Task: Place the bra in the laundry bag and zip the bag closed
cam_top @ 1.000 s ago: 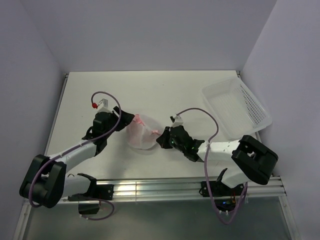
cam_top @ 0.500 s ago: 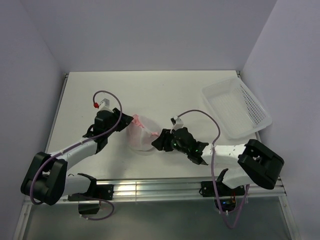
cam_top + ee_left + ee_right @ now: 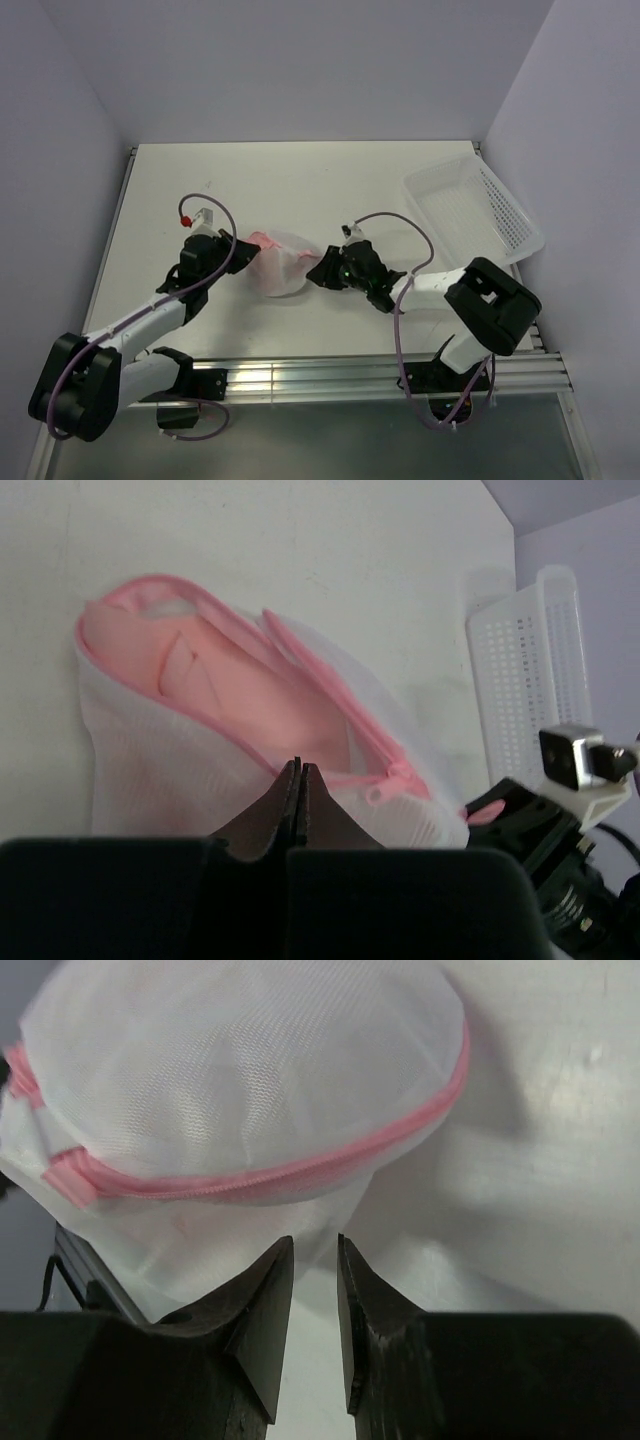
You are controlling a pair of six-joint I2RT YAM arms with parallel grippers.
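The laundry bag [image 3: 282, 264], white mesh with a pink zipper rim, lies on the table between my two grippers. In the left wrist view its mouth [image 3: 160, 770] gapes open and the pink bra [image 3: 240, 680] lies inside; the zipper pull [image 3: 385, 788] sits at the right end of the rim. My left gripper [image 3: 298, 765] [image 3: 240, 256] is shut, its tips pinching the mesh just under the rim. The right gripper [image 3: 315, 1245] [image 3: 326, 268] is open by a narrow gap at the bag's [image 3: 250, 1070] other side, with a fold of mesh at its tips.
A rigid white perforated basket [image 3: 475, 212] stands at the table's right edge, also seen in the left wrist view as the basket [image 3: 525, 680]. Purple cables loop over both arms. Walls close in the table at the back and sides.
My left gripper has closed on the bag's edge. The right gripper has let go, opened, then narrowed, and its arm has swung in toward the bag. The bag has shifted slightly left.
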